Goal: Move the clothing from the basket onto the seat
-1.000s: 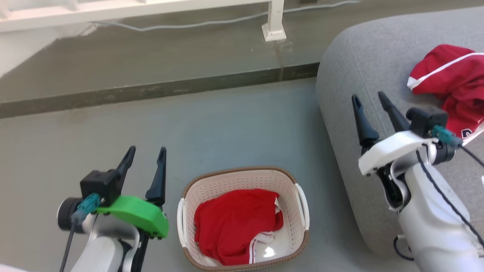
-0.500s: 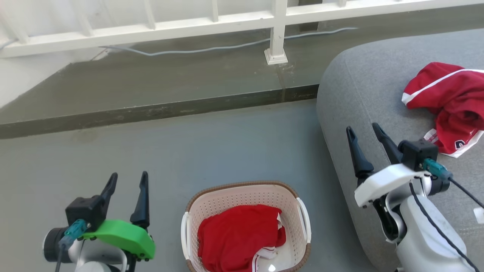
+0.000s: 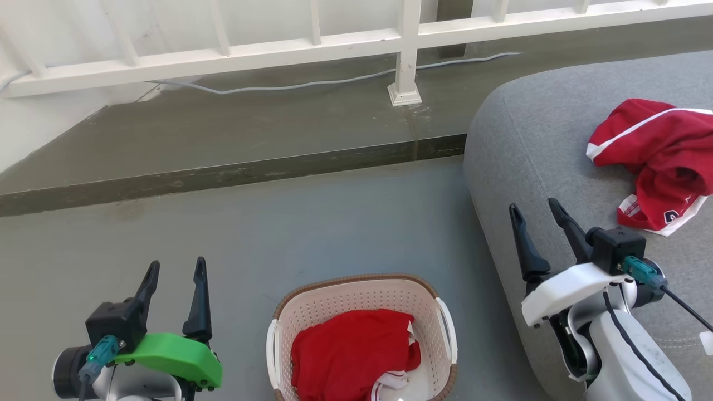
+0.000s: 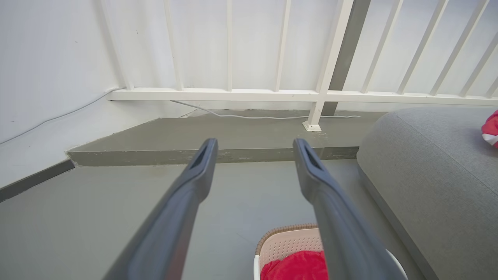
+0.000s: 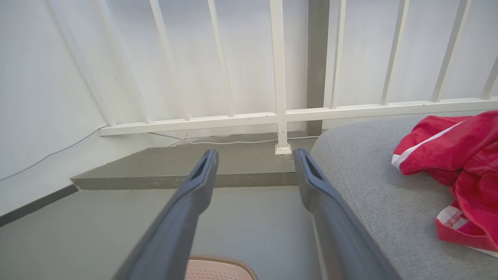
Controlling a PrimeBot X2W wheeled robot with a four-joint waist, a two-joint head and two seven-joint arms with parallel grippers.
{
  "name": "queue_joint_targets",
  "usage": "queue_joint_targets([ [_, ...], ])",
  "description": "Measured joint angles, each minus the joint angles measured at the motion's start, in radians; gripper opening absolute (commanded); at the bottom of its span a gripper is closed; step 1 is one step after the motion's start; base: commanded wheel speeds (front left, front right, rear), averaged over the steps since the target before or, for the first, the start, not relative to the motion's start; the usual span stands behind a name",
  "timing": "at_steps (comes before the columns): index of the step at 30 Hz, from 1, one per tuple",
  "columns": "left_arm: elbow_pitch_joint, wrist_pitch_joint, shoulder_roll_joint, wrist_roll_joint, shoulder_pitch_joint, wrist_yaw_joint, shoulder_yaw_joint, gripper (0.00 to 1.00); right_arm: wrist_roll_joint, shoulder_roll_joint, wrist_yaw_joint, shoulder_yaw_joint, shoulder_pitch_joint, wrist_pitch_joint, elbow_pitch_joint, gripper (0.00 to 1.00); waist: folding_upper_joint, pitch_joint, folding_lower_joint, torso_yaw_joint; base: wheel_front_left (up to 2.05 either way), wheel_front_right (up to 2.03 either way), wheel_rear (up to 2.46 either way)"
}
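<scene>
A cream basket (image 3: 312, 301) with a brown rim sits on the floor at the bottom centre, and red clothing (image 3: 348, 353) with white trim lies crumpled inside it. Another red piece of clothing (image 3: 657, 156) with a white stripe lies on the grey seat (image 3: 535, 139) at the right. My left gripper (image 3: 175, 267) hovers open and empty left of the basket. My right gripper (image 3: 533, 206) is open and empty over the seat's left edge. The left wrist view catches the basket (image 4: 288, 243) between my open fingers; the right wrist view shows the seat (image 5: 373, 186) and its garment (image 5: 463, 163).
A white railing (image 3: 356, 42) with a post (image 3: 405, 67) runs along the back above a raised concrete step (image 3: 223, 172). A grey cable (image 3: 312, 84) lies on that step. Grey floor stretches between the step and the basket.
The head camera has tilted up, so the whole picture has slid down and more railing shows. Both grippers stay open and empty; neither garment has shifted.
</scene>
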Motion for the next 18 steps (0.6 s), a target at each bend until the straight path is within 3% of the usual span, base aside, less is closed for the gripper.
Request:
queue_joint_targets([
  [18, -0.031, 0.039, -0.038, 0.032, 0.036, 0.000, 0.019, 1.00, 0.000, -0.004, -0.026, 0.002, 0.065, 0.061, -0.129, 1.00, 0.0000, -0.001, 0.0000, -0.005, 0.00, 0.00, 0.00],
])
